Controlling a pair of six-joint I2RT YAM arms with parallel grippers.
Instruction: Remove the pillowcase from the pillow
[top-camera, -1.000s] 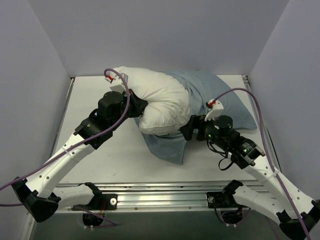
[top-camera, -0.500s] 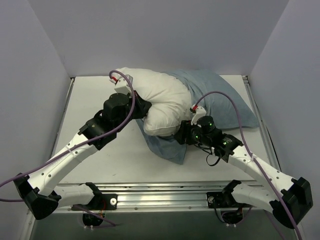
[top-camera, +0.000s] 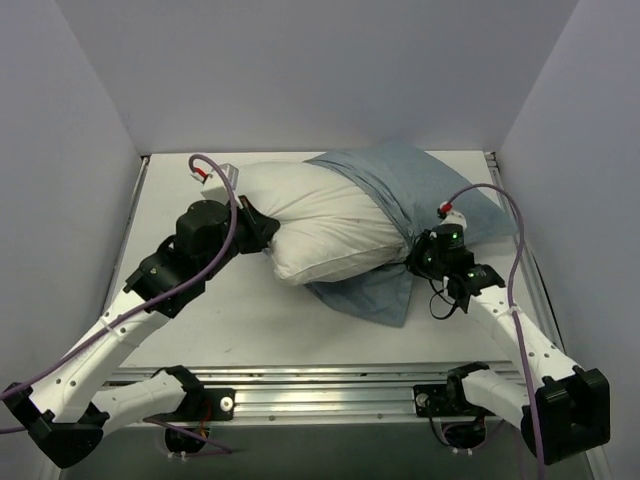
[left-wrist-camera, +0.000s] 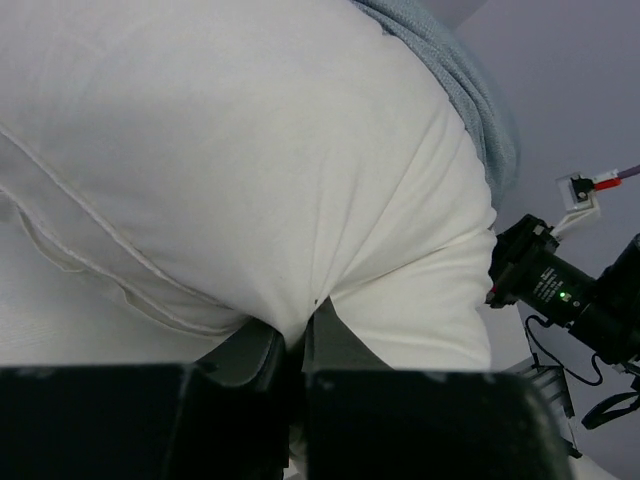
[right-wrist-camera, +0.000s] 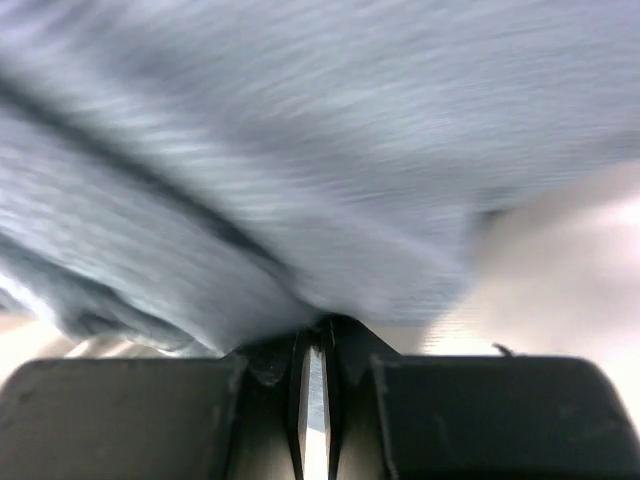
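Note:
The white pillow (top-camera: 320, 225) lies across the middle of the table, its left part bare. The blue-grey pillowcase (top-camera: 420, 190) still covers its right end, and a loose flap (top-camera: 370, 295) lies in front. My left gripper (top-camera: 262, 228) is shut on a fold of the pillow's left end; in the left wrist view the white pillow (left-wrist-camera: 250, 170) bunches into that left gripper (left-wrist-camera: 295, 335), with the pillowcase (left-wrist-camera: 470, 90) behind it. My right gripper (top-camera: 412, 255) is shut on the pillowcase at its open edge. The right wrist view is blurred: the pillowcase (right-wrist-camera: 300, 150) is pinched at the right gripper (right-wrist-camera: 315, 335).
White enclosure walls stand on the left (top-camera: 70, 150), back and right (top-camera: 570, 150). An aluminium rail (top-camera: 330, 385) runs along the near edge between the arm bases. Purple cables (top-camera: 505, 215) loop over both arms. The right arm (left-wrist-camera: 560, 290) shows in the left wrist view.
My right gripper closed on the pillowcase edge and drew back to the right. The left arm pulled the pillow leftwards, stretching it flatter and baring more white.

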